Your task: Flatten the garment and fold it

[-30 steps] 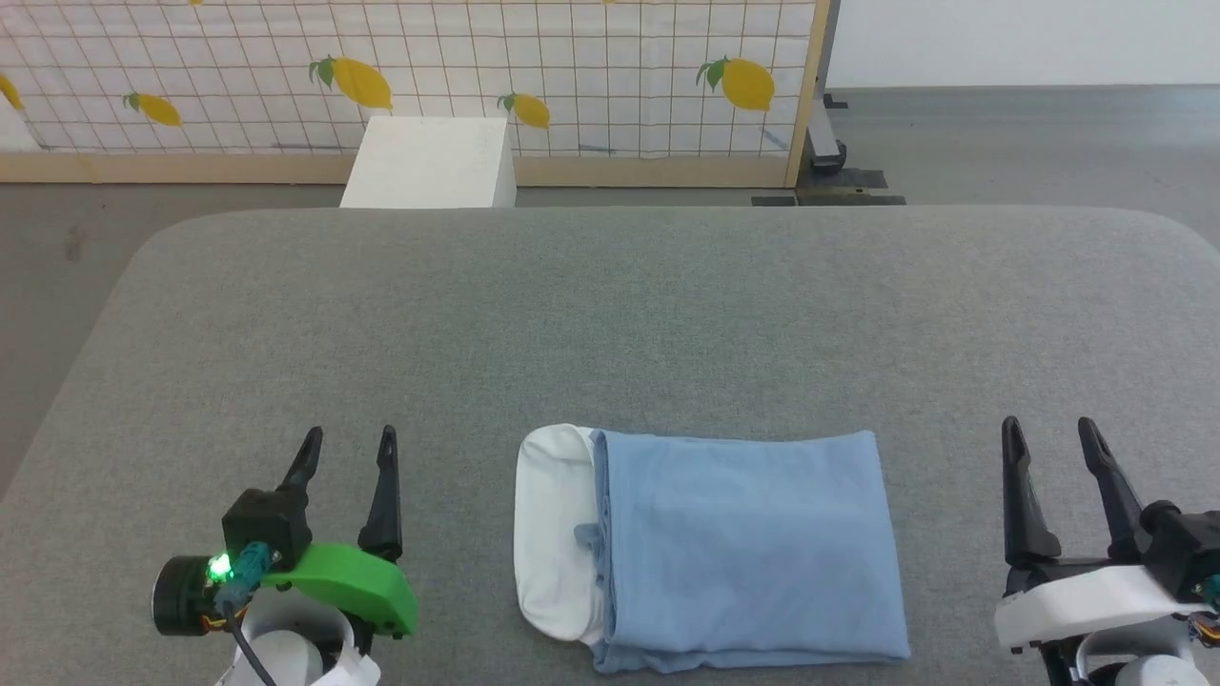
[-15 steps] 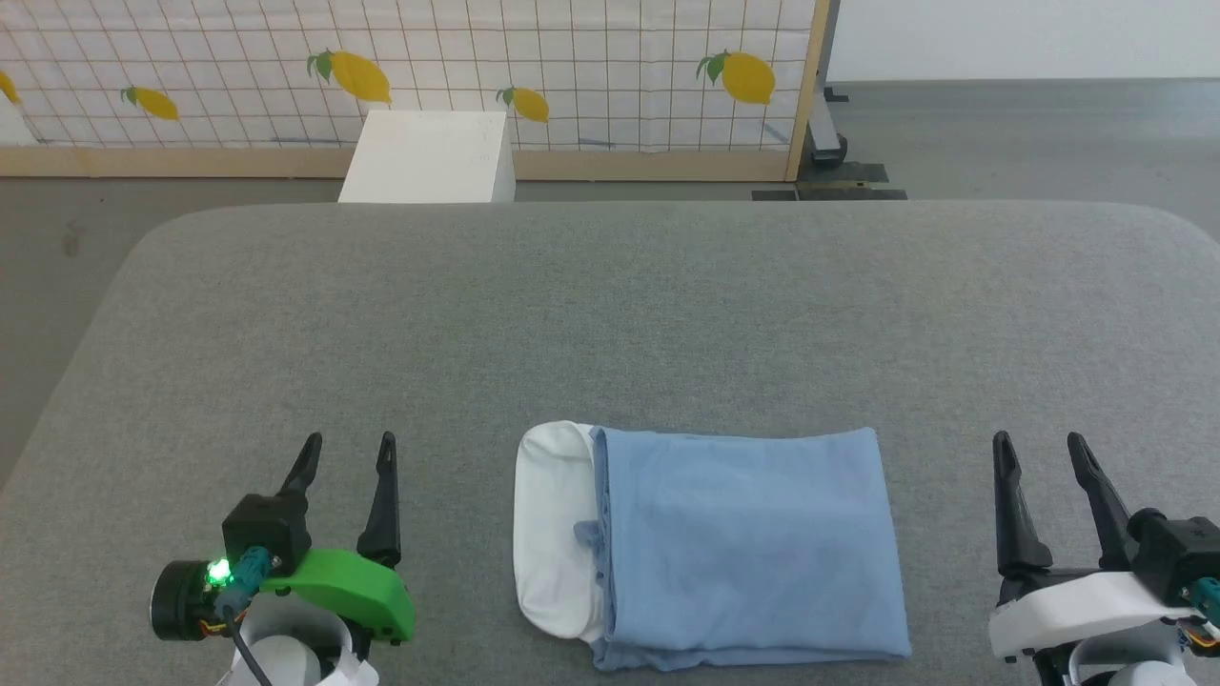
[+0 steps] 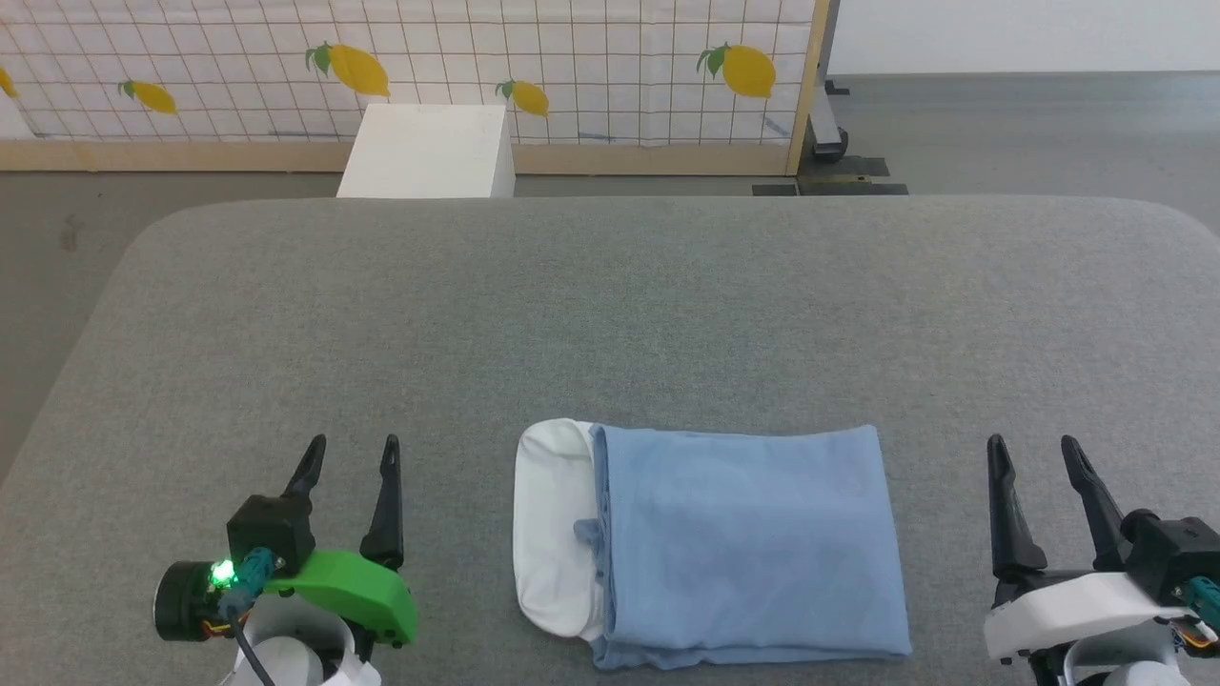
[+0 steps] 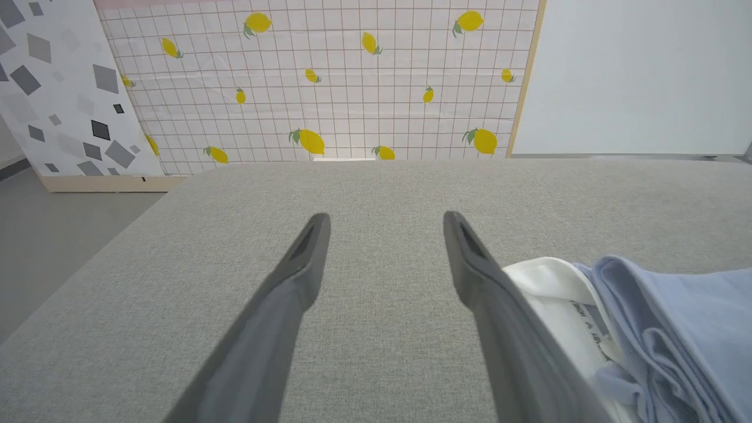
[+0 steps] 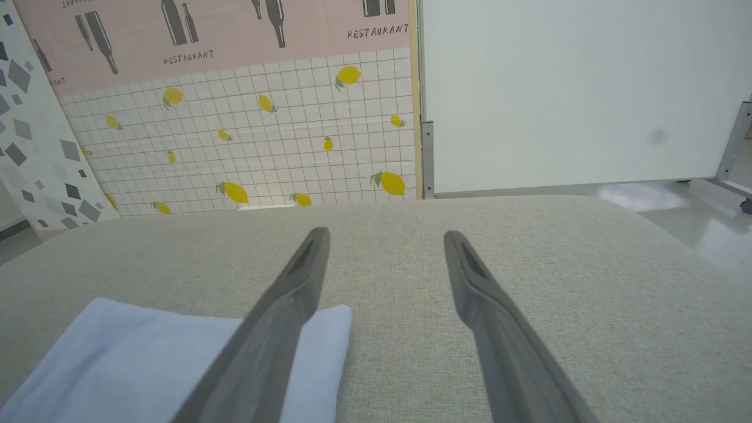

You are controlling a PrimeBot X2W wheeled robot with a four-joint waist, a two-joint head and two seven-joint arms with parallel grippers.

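Blue garment (image 3: 753, 543) lies crosswise; collar (image 3: 548, 529) left.

The right gripper (image 5: 386, 234) rises from the bottom middle of the frame, its two dark fingers (image 5: 493, 329) spread wide with grey padded table (image 5: 587, 282) and the garment's right edge showing between them. At the lower left lies the garment (image 5: 129, 352), light blue cloth folded flat, its near corner running behind the left-hand finger in the picture. Beyond the table's far edge, a white grid backdrop with yellow lemons (image 5: 264, 147) fills the middle left, under a pink panel (image 5: 235, 35) printed with bottles and the word RESTAURANT. A board with grey diamond shapes (image 5: 35, 147) leans at the left edge. A plain white wall (image 5: 576, 88) takes the upper right, with pale floor (image 5: 705, 223) below it.
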